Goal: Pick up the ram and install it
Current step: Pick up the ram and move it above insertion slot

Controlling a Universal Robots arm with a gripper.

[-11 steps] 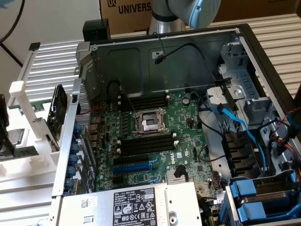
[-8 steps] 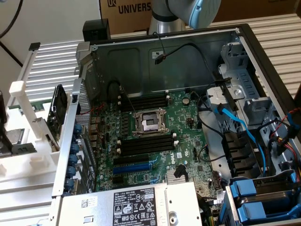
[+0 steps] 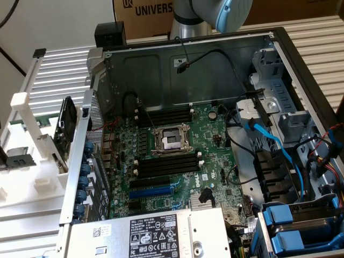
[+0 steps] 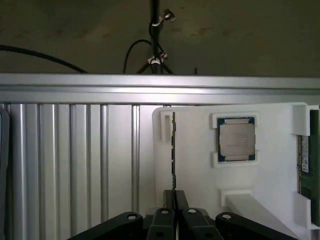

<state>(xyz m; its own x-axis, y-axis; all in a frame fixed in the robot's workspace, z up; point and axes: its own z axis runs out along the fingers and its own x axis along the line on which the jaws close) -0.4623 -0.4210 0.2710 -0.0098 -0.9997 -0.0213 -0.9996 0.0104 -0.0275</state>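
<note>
Memory slots point(image 3: 166, 164) open from above; cables point(image 3: 274, 142) crowd exterior view's right; case wall point(image 3: 161, 64) rises behind.

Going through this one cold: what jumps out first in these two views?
The open computer case dominates the exterior view, its green motherboard bare, the processor socket at its middle and blue cables toward the exterior view's right. In the wrist view a silver-topped processor chip sits in a white tray, and the shut gripper is at the end of a thin dark strip standing on edge in it.
</note>
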